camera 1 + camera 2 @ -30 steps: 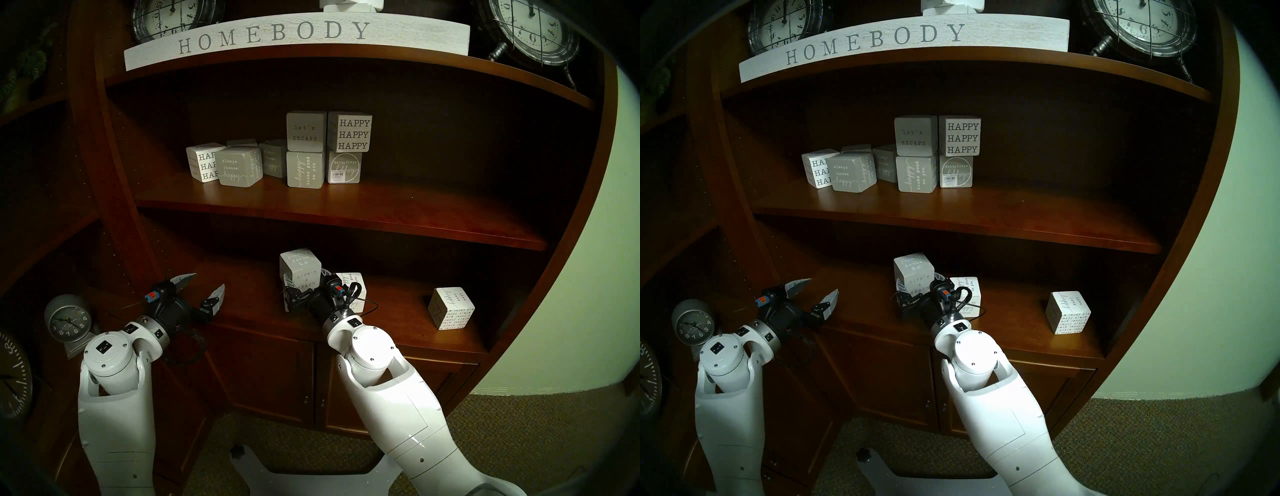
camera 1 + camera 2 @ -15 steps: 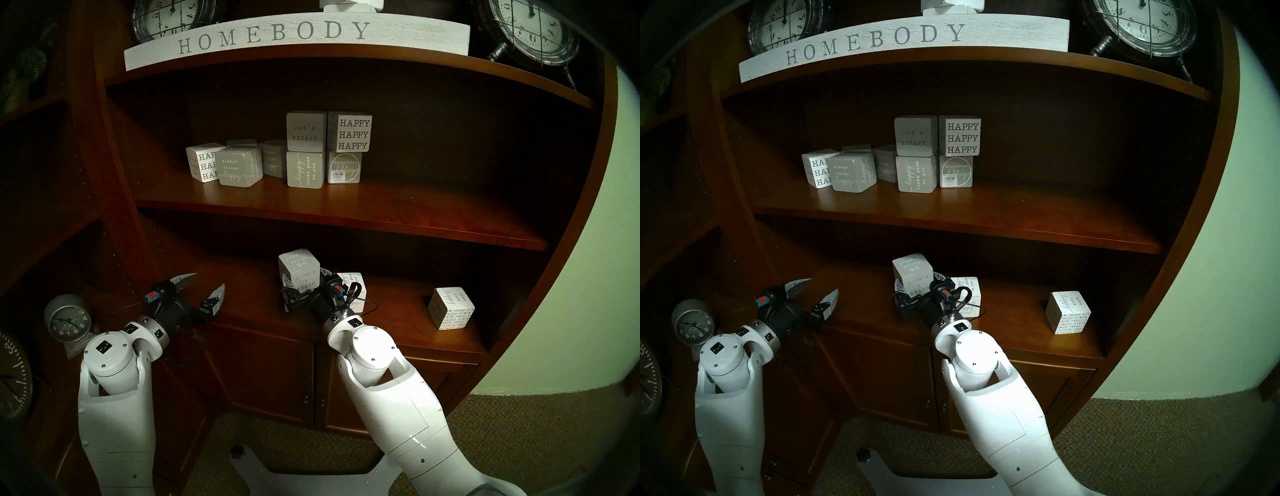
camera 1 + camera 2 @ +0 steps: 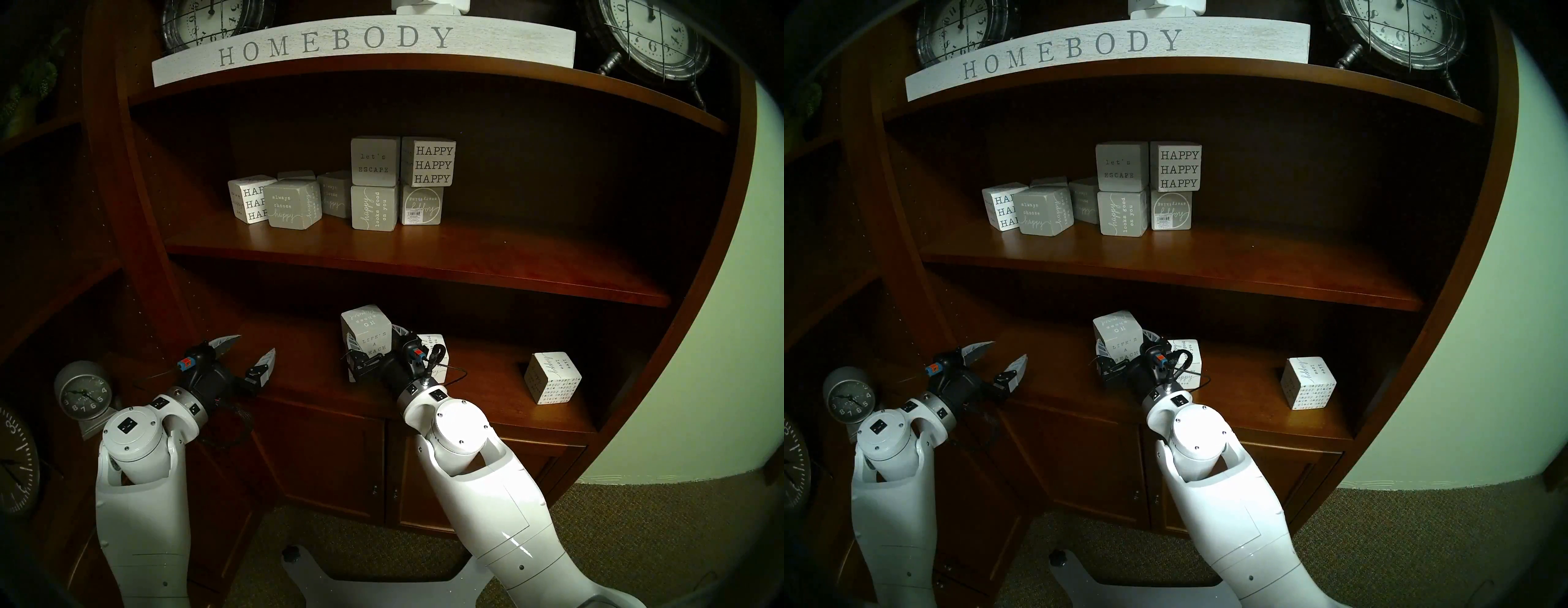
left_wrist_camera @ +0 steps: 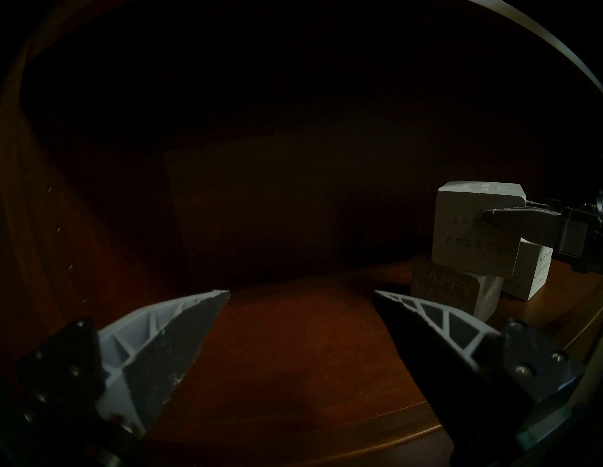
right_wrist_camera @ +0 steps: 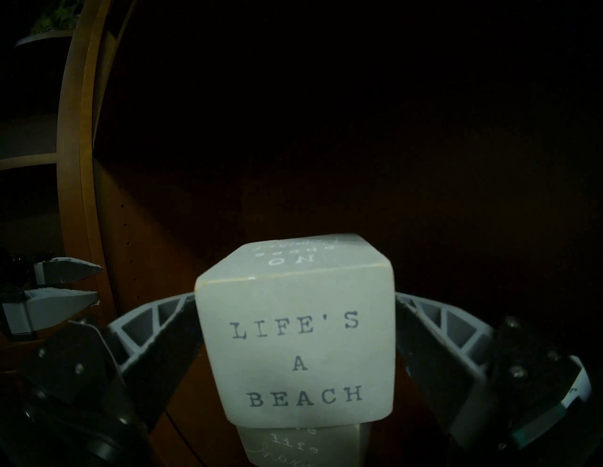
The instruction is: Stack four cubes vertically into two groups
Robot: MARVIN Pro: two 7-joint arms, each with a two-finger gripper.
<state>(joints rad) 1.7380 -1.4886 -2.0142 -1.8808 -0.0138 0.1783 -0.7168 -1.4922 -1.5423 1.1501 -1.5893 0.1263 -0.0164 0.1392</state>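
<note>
The grey "LIFE'S A BEACH" cube [image 5: 297,342] rests, a little askew, on the grey "live life happy" cube [image 5: 293,446] on the lower shelf. My right gripper [image 5: 295,295] is open, with one finger close along each side of the top cube [image 3: 367,331]. Just right of this stack stands the white "this is my happy place" cube [image 3: 437,342], partly hidden by my wrist. The white cube with repeated "happy place" print [image 3: 551,378] sits alone farther right. My left gripper [image 3: 254,344] hovers open and empty at the shelf's left end.
The shelf above [image 3: 415,259] overhangs the stack and holds several other lettered cubes, two of them stacked pairs [image 3: 375,182]. A HOMEBODY sign [image 3: 339,42] and clocks stand on top. A small alarm clock [image 3: 82,392] sits by my left arm.
My right jaws widened off the top grey cube, which turned slightly left on the lower one. My right wrist then drew back a little. The left arm stayed still.
</note>
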